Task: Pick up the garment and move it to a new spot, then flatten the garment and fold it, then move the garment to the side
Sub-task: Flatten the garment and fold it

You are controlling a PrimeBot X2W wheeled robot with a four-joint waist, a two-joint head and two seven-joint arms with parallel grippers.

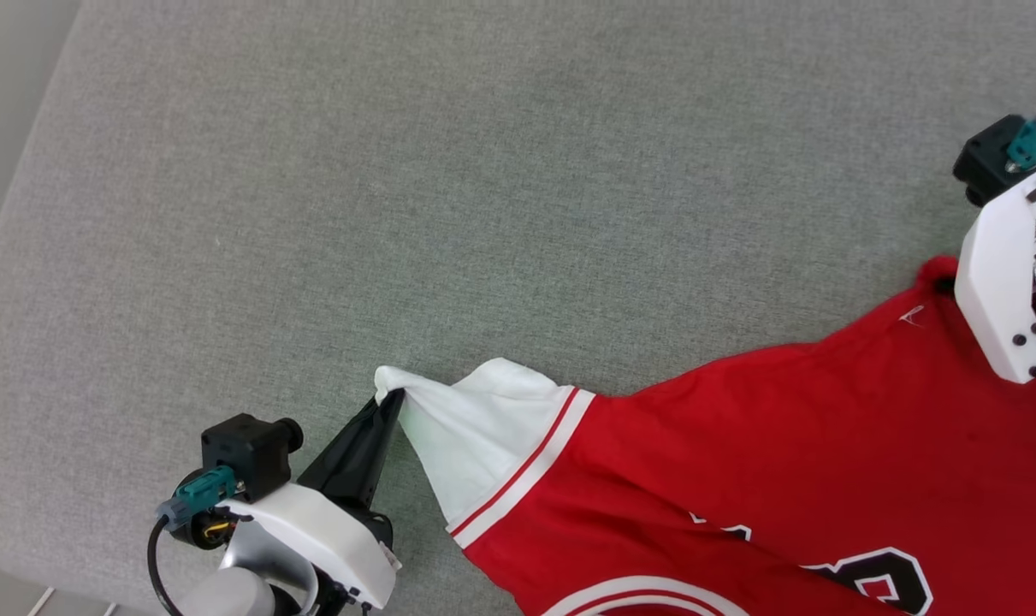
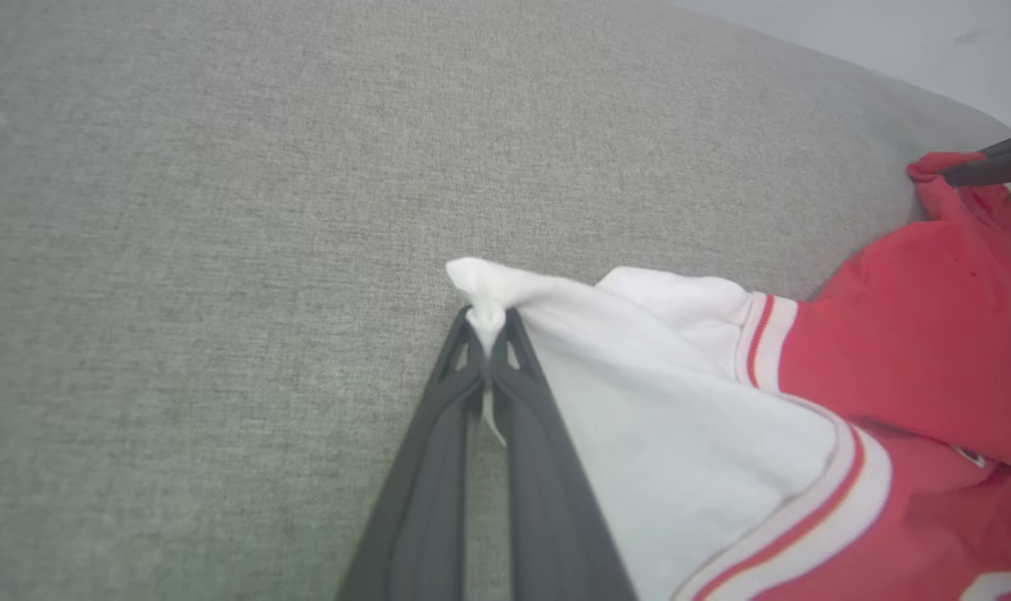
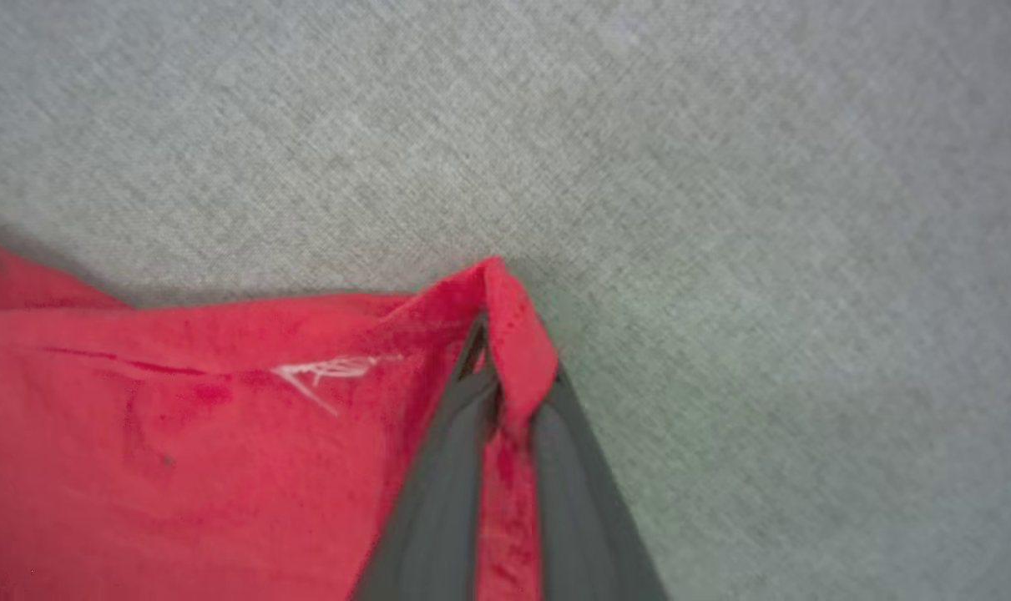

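The left fingers (image 2: 451, 401) are pressed together, pinching the bunched tip of the white sleeve (image 2: 639, 392) of the garment (image 1: 740, 428). The right fingers (image 3: 447, 476) pinch a folded red corner (image 3: 513, 334) of its body. Between them the garment lies stretched across the grey tabletop (image 1: 398, 171), numbers facing up.
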